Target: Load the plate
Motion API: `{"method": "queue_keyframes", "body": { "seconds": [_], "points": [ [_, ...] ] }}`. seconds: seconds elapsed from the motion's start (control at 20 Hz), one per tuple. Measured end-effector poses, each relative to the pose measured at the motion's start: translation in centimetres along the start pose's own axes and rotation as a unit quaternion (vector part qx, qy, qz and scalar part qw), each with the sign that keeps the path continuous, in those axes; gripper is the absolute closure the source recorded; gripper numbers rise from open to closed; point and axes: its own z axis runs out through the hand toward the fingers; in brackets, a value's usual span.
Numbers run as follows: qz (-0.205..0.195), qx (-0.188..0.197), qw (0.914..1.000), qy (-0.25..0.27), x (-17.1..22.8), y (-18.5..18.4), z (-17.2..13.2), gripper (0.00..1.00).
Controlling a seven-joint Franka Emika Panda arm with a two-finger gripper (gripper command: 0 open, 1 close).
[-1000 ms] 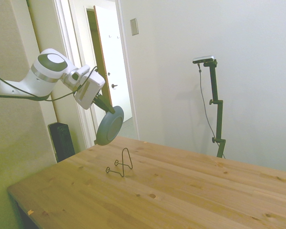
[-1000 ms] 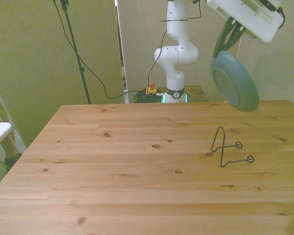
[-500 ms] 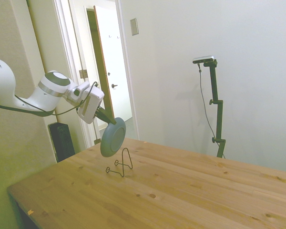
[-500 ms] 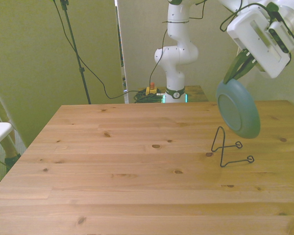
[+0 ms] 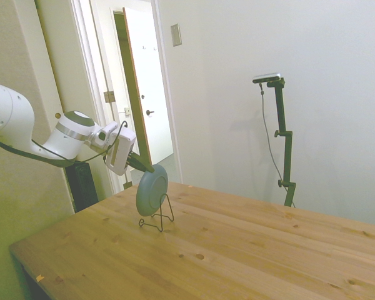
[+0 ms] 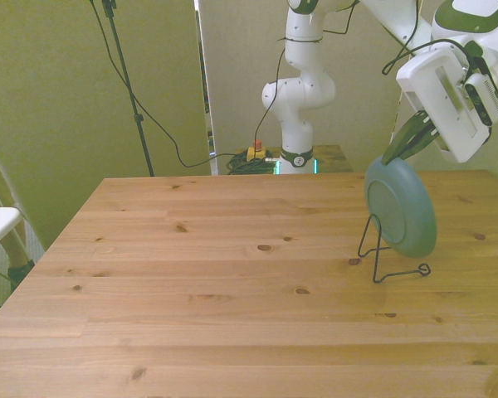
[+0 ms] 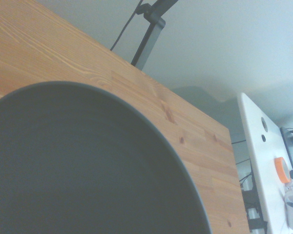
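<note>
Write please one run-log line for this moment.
step: load plate | hand: shut on rim of plate | plate: on edge, low at wire stand | seated: cannot tell | table: nothing else

The side view looks from off one side of the table [image 5: 250, 244], well back and slightly above it, facing a white wall and an open door [image 5: 137, 87] at about 11 o'clock in the picture. The front view looks from across the table [image 6: 191, 274], raised and angled down, toward the arm's base at 12 o'clock. Both share the tabletop, the plate [image 5: 151, 193] [image 6: 401, 208] and the stand [image 5: 159, 217] [image 6: 383, 251], while the wrist view sits very close, with the plate [image 7: 83, 165] filling its frame from 6 to 9 o'clock over a strip of table [image 7: 151, 107].
</note>
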Motion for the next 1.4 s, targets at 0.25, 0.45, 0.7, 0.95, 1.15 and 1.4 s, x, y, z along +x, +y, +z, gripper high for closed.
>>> {"method": "queue_keyframes", "body": {
  "seconds": [0.25, 0.45, 0.7, 0.95, 1.15, 1.4],
  "points": [
    [-0.004, -0.005, 1.0, -0.004, -0.9, -0.8, 0.8, 1.0],
    [-0.006, -0.009, 0.9999, -0.007, -1.4, -1.2, 1.4, 1.0],
    [-0.002, -0.014, 0.9998, -0.01, -1.8, -1.6, 2.2, 0.0],
    [0.002, -0.015, 0.9998, -0.011, -1.7, -1.6, 2.4, 0.0],
    [0.005, -0.015, 0.9998, -0.012, -1.6, -1.6, 2.6, 0.0],
    [0.025, 0.001, 0.9991, -0.033, -0.6, -0.7, 1.6, 0.0]
  ]
}}
